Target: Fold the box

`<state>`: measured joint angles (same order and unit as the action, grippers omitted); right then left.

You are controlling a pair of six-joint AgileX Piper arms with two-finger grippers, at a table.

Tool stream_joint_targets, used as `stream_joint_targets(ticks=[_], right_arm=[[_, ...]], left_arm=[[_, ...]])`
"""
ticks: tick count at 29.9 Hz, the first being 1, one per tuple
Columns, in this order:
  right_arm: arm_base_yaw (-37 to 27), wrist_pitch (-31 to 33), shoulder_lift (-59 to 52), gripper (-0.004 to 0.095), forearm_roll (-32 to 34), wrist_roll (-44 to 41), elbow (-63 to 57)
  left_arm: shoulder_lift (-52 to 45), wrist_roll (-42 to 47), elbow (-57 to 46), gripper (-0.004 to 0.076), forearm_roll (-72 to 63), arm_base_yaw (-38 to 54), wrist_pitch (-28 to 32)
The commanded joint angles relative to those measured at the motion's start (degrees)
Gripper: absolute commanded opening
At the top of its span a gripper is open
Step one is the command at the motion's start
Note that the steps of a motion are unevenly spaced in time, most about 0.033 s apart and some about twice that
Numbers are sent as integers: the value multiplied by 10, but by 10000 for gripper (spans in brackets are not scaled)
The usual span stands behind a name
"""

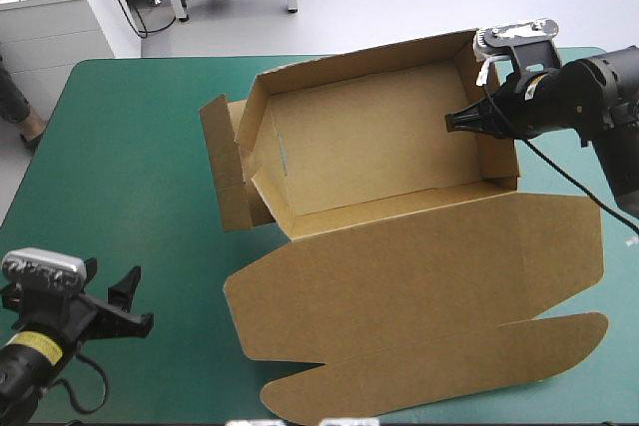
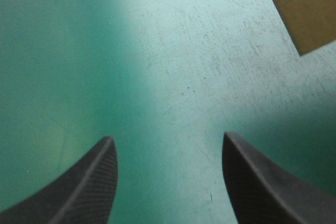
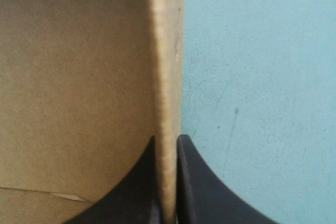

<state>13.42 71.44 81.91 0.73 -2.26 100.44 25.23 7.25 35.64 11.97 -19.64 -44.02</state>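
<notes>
High view shows us the box (image 1: 379,137) as an open tray on the teal-green cover (image 1: 130,147), standing around the middle of the table and toward its far side. Its far wall (image 1: 359,55) and near wall are raised. The lid (image 1: 419,281) lies flat on the cover from the near wall toward the near edge of the table, and its rounded tuck strip (image 1: 439,371) is the nearest part. At the tray's left end a side flap (image 1: 222,162) stands out loose from the corner, not tucked in. The right gripper (image 1: 461,121) comes in from the right and pinches the right wall (image 1: 496,147) partway along its length. In the right wrist view we see this plainly: the black fingers (image 3: 202,187) are all but together, with the wall's upper edge (image 3: 168,51) between them, one finger on the tray's inner side and the other on the outer side above the cover (image 3: 252,77). The left gripper (image 1: 140,298) is near the table's near left corner, well apart from the box and holding nothing. In the left wrist view its fingers (image 2: 84,187) stand wide apart over bare cover (image 2: 157,51). Only one corner of brown board (image 2: 304,9) shows, far ahead of the gripper and off to one side. We cannot tell from that view alone which part of the box the corner belongs to.
</notes>
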Motion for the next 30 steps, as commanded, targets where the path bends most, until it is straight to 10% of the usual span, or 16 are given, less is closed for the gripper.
stream_joint_targets(ticks=[1, 19, 30], right_arm=[[-1, 2, -23, -19, -3, -5, 18], [-1, 2, -23, -19, -3, -2, 18], [-1, 2, -23, -19, -3, 4, 18]], left_arm=[[85, 40, 65, 421, 19, 2, 72], [344, 177, 286, 421, 189, 94, -17], [444, -175, 291, 421, -262, 369, 9]])
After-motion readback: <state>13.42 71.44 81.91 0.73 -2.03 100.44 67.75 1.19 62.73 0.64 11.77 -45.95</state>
